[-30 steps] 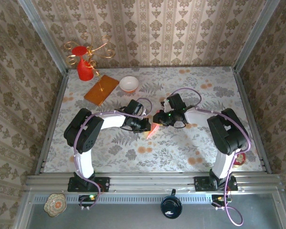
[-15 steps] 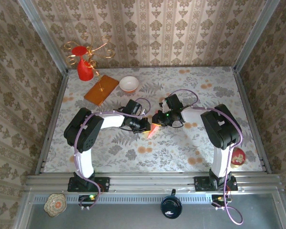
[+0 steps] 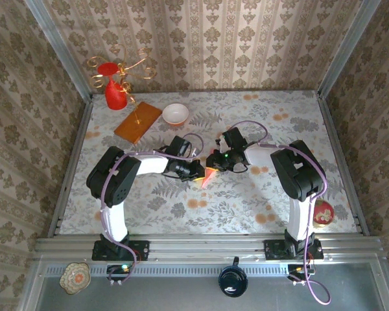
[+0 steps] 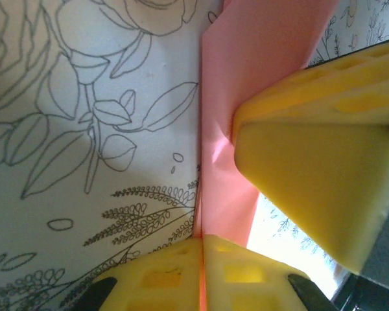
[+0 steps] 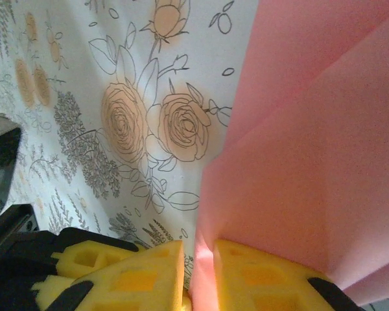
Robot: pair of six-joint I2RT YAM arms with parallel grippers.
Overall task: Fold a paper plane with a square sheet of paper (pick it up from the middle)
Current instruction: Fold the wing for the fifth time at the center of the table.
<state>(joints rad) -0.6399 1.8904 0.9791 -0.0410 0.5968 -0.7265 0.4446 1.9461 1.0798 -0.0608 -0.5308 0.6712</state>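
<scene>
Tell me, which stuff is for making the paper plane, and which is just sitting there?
For the job: folded pink paper, left gripper, right gripper, the left one pinching it.
Just lying about: red vase, wooden board, white bowl, blue mug.

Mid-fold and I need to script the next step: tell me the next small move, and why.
Probably slide the left gripper along the fold to sharpen the crease while the right gripper stays in place. Only the left is shut on the pink paper, which shows layered folds, and the two grippers sit close together.
</scene>
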